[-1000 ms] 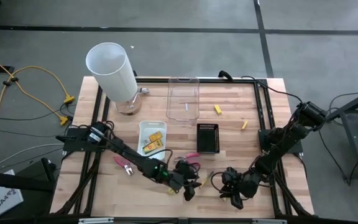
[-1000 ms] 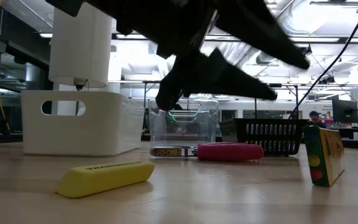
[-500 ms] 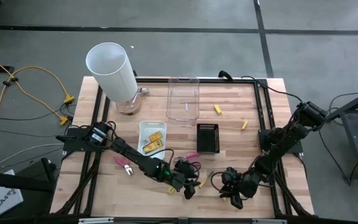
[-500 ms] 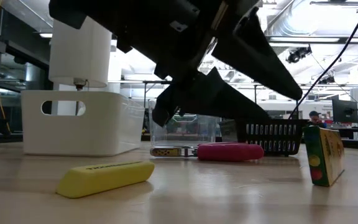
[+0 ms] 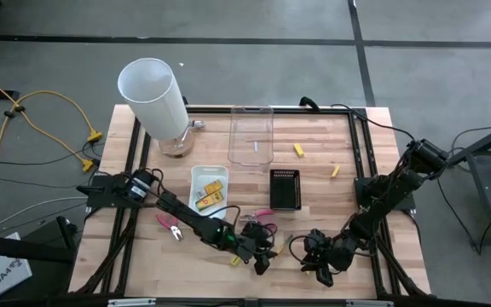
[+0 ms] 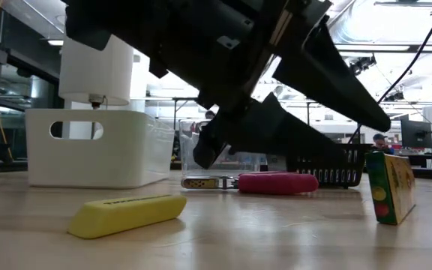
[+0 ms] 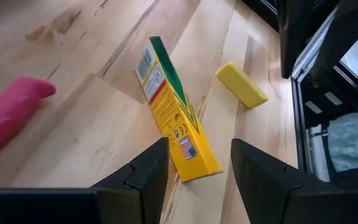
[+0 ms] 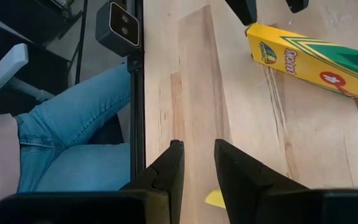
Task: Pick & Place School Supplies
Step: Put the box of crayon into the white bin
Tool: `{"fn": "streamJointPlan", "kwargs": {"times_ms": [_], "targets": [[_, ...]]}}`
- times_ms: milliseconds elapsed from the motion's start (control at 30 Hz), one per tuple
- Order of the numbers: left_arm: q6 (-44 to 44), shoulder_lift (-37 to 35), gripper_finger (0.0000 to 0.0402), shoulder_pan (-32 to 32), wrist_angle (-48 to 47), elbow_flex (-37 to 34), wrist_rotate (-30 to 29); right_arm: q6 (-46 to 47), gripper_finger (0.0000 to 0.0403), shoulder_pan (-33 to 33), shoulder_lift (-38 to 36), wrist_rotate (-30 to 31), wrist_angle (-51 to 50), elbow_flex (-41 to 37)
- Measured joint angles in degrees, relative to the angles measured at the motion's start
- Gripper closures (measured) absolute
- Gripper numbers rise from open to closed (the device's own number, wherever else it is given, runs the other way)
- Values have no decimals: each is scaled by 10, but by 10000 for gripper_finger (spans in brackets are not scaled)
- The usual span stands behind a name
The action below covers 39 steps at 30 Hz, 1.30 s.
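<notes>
A flat yellow pack with red marks (image 7: 169,109) (image 6: 391,186) (image 8: 309,59) stands upright on one long narrow edge near the table's near edge. My left gripper (image 7: 197,146) (image 5: 261,260) is open just over it. Its fingers stand on either side of the pack's closer end without touching. A yellow stubby block (image 7: 241,84) (image 6: 126,214) lies flat beside the pack. One pink-handled tool (image 6: 265,182) (image 5: 262,213) lies behind it, another (image 5: 170,226) farther left. My right gripper (image 8: 197,155) (image 5: 318,260) is narrowly open and waits to the right.
A white tray (image 5: 210,177) holds more yellow packs. The black tray (image 5: 285,189), clear tray (image 5: 251,135) and tall white cylinder (image 5: 153,94) stand farther back. Two small yellow stubs (image 5: 298,150) (image 5: 335,170) lie toward the far right. A person's legs in jeans (image 8: 73,137) are beyond the near edge.
My left gripper has come down toward the table and moved in on the upright yellow pack. The pack, block and pink tool have stayed put.
</notes>
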Motion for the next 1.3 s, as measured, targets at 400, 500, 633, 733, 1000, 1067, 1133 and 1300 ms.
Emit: {"fn": "streamJointPlan", "kwargs": {"times_ms": [400, 500, 633, 733, 1000, 1067, 1133, 1300], "targets": [[14, 6, 233, 0, 6, 6, -2, 2, 321, 0, 0, 5, 0, 0], [22, 6, 233, 0, 7, 6, -2, 2, 321, 0, 0, 22, 0, 0], [22, 6, 233, 0, 2, 6, -3, 2, 321, -7, 0, 29, 0, 0], [22, 6, 233, 0, 0, 6, -3, 2, 321, -12, 1, 29, 0, 0], [27, 6, 233, 5, -3, 6, 7, 17, 321, -13, 17, 30, -9, 0], [26, 6, 233, 7, -15, 6, 7, 22, 321, -13, 25, 31, -3, 0], [27, 6, 233, 7, -20, 6, 7, 24, 321, -13, 37, 33, 1, 0], [29, 6, 233, 7, -17, 6, 13, 18, 321, -23, 67, 29, 37, 0]]}}
